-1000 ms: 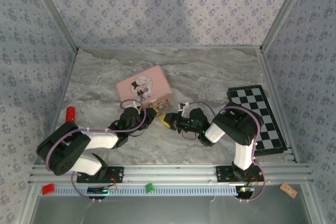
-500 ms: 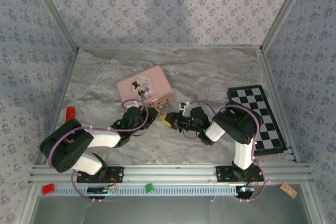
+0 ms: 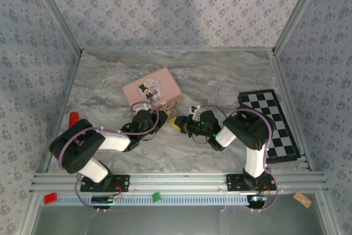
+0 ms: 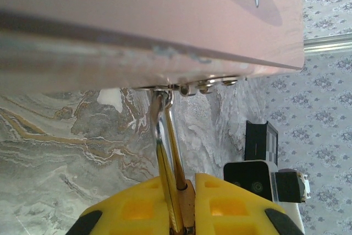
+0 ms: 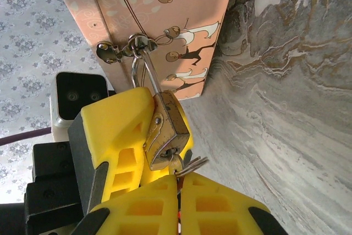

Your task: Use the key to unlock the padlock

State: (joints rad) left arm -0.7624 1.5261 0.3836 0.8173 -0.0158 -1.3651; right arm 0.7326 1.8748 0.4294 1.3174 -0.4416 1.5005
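The small brass padlock (image 5: 168, 129) hangs by its thin silvery shackle (image 5: 144, 75) from the hasp (image 5: 127, 45) of the pink picture tin (image 3: 152, 90). My left gripper (image 4: 179, 186) is shut on the padlock's body (image 4: 188, 208), its yellow fingers (image 5: 113, 130) flanking it in the right wrist view. My right gripper (image 5: 179, 181) is shut on the key (image 5: 177, 164), whose tip sits in the keyhole at the padlock's lower end; a key ring (image 5: 192, 163) sticks out beside it. In the top view both grippers (image 3: 158, 119) (image 3: 177, 123) meet just in front of the tin.
A black-and-white chessboard (image 3: 270, 123) lies at the right. A red block (image 3: 73, 118) stands at the left near the wall. Small red (image 3: 50, 197) and green (image 3: 157, 196) pieces sit on the front rail. Patterned walls enclose the marbled table (image 3: 220, 75).
Both grippers have crept a little farther from the bases, towards the tin. The left arm's elbow has swung right. The tin has shifted slightly.
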